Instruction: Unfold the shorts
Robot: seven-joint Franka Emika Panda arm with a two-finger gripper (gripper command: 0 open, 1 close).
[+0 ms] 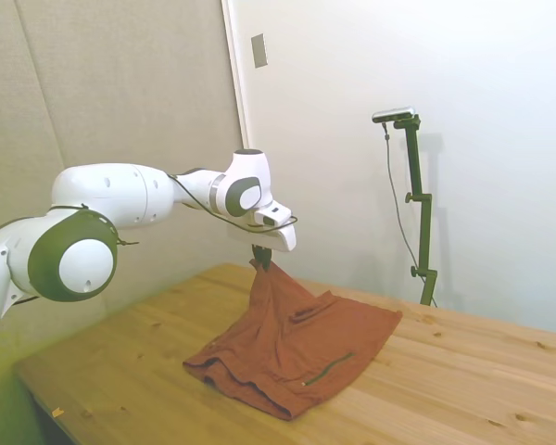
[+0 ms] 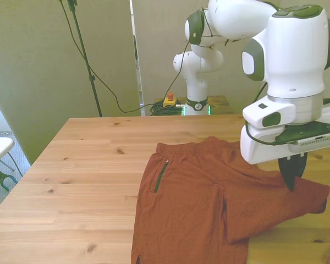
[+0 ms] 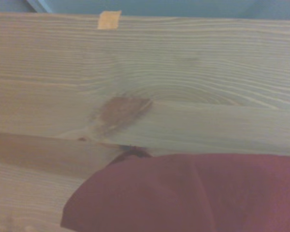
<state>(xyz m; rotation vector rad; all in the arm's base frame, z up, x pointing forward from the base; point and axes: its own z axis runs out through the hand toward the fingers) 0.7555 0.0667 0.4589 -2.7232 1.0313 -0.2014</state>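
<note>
I see the end effector closed on a pinch of the shorts, holding one corner of the fabric up above the tabletop so that it rises into a narrow peak under the wrist. From the side view, the rest of the garment drapes down from that peak and lies spread on the wood, rumpled along its near edge, with a dark zipper line showing on the lower part. In the front view, the end effector sits over the shorts toward the front view's right, its dark fingers together with cloth bunched between them, and a flap of fabric hangs out past them toward the tabletop's right edge. The zipper line runs along the garment's left side in that view. My wrist view shows only a blurred, rust-coloured fold of the shorts lying on the wood grain of the tabletop, beside a brown knot.
</note>
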